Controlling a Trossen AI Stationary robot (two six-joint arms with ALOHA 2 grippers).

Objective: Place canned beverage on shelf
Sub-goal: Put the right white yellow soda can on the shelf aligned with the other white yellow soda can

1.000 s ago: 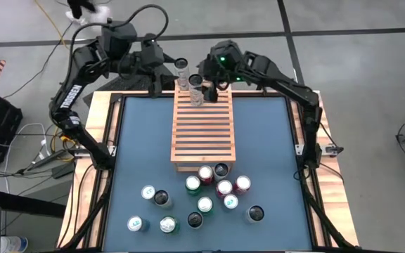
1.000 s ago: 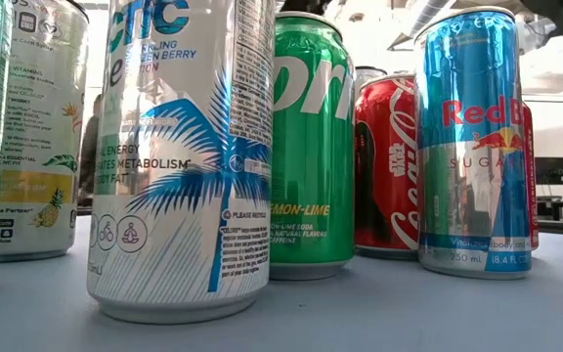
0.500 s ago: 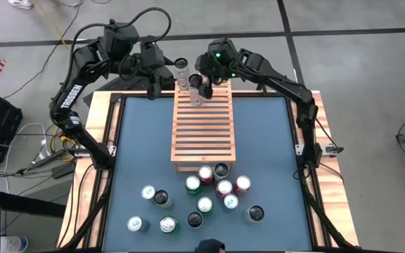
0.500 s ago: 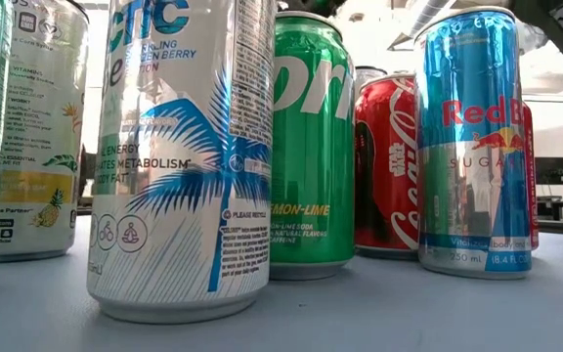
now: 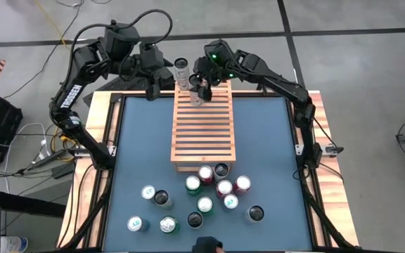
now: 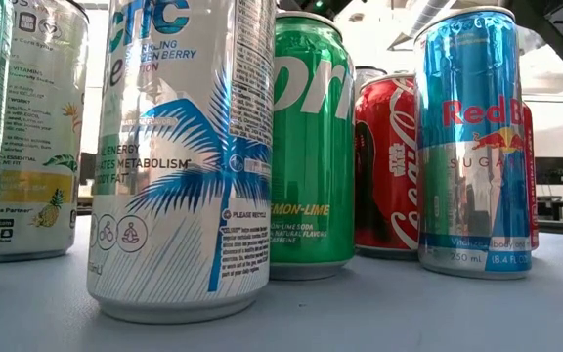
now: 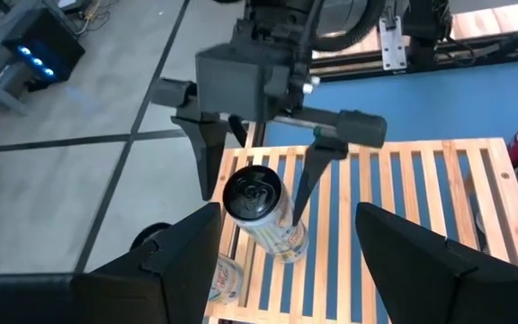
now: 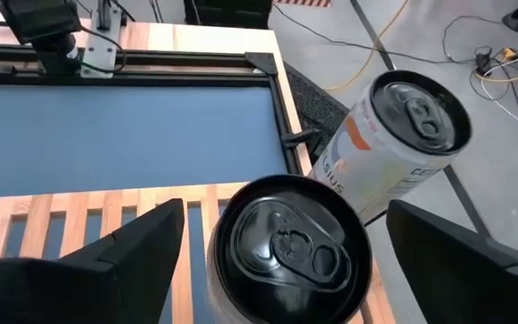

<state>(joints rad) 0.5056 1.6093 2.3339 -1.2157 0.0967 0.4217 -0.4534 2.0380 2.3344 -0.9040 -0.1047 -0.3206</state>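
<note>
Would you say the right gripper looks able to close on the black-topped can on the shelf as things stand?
Probably yes: the right gripper is open, its fingers either side of the black-topped can on the shelf, nothing between them.

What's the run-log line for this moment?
right gripper: open around black-top can | shelf: two cans, far end | left gripper: open, beside
</note>
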